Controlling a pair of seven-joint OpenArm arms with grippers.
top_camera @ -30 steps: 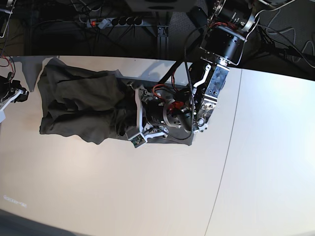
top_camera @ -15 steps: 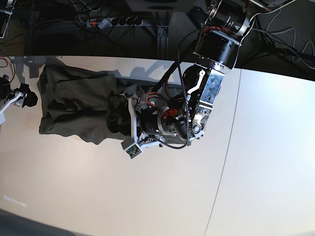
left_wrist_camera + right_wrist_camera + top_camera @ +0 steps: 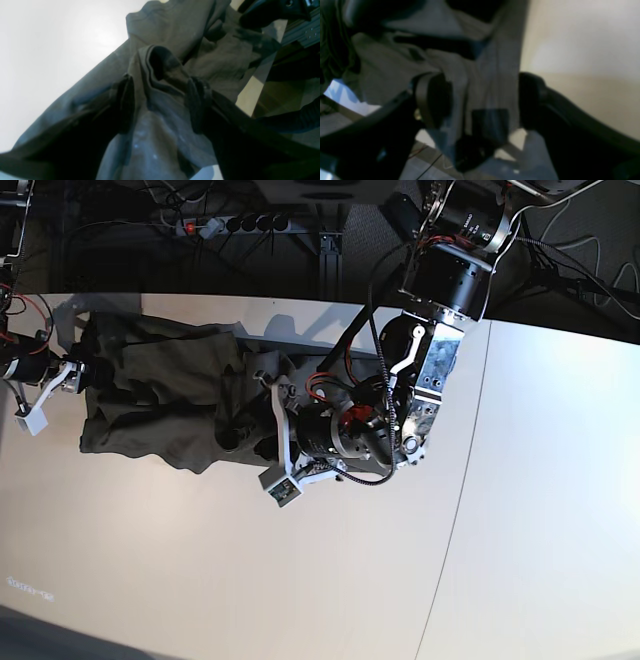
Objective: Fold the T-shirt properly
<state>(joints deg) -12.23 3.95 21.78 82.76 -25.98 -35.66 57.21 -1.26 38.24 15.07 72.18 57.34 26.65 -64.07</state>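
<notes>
The dark olive-grey T-shirt point(image 3: 150, 400) lies crumpled on the white table point(image 3: 250, 580), left of centre. My left gripper point(image 3: 245, 430) reaches in from the right and hovers above the shirt's right part. In the left wrist view its fingers point(image 3: 126, 105) stand wide apart, open, with a thick raised fold of the T-shirt point(image 3: 160, 82) between them. My right gripper point(image 3: 85, 373) is at the shirt's left edge. In the right wrist view it point(image 3: 482, 100) is open, and its pads point(image 3: 432, 100) straddle a strip of the T-shirt point(image 3: 395, 65) beside bare table.
Behind the table's far edge run a power strip point(image 3: 230, 225) and loose cables. A seam point(image 3: 460, 510) crosses the table to the right of the left arm. The left arm's body covers the shirt's right end.
My right gripper has come in from the left edge to the shirt and has opened. My left gripper has barely moved.
</notes>
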